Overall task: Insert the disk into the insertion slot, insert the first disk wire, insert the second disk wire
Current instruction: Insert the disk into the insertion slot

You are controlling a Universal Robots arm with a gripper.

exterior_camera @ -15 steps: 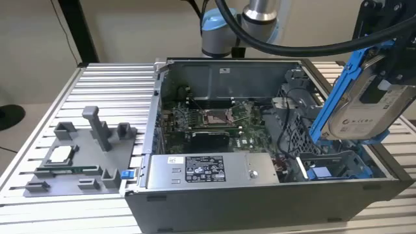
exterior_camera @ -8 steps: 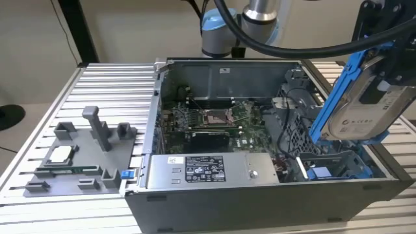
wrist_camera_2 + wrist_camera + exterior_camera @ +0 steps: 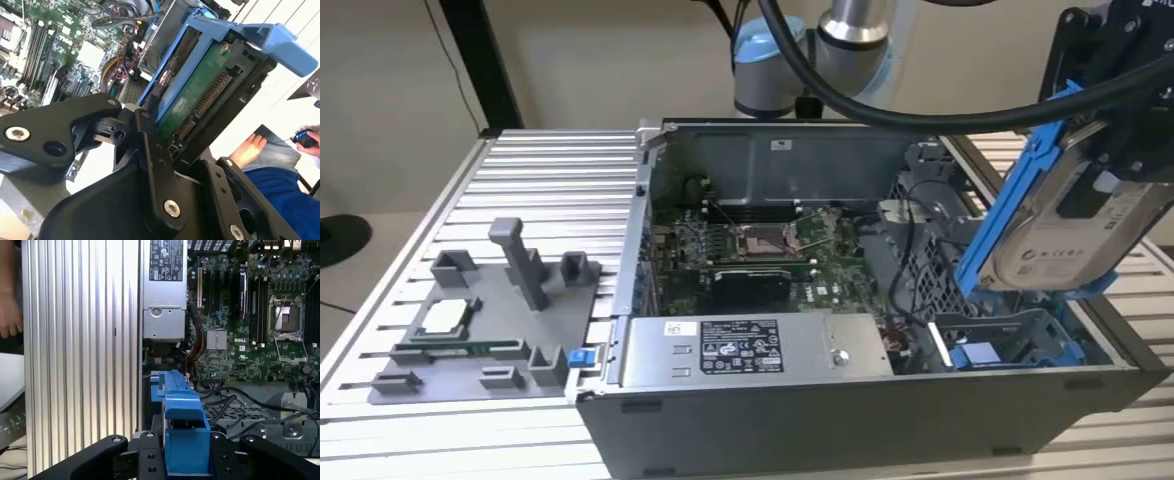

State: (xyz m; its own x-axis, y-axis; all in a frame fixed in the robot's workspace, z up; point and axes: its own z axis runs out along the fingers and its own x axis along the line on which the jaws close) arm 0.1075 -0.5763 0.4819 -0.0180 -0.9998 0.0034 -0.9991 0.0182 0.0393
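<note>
The end effector [image 3: 1118,165] is clamped on the disk [image 3: 1054,235] and holds it in the air over the open computer case [image 3: 854,425], at the exterior view's right. The disk is steeply tilted with its long axis nearly upright. Its lower end points down at the insertion slot [image 3: 1021,335], which lies just below, beside a small blue tab [image 3: 974,356]. Disk and slot are apart. White labels on the disk and on the power-supply box [image 3: 720,350] carry fine print
</note>
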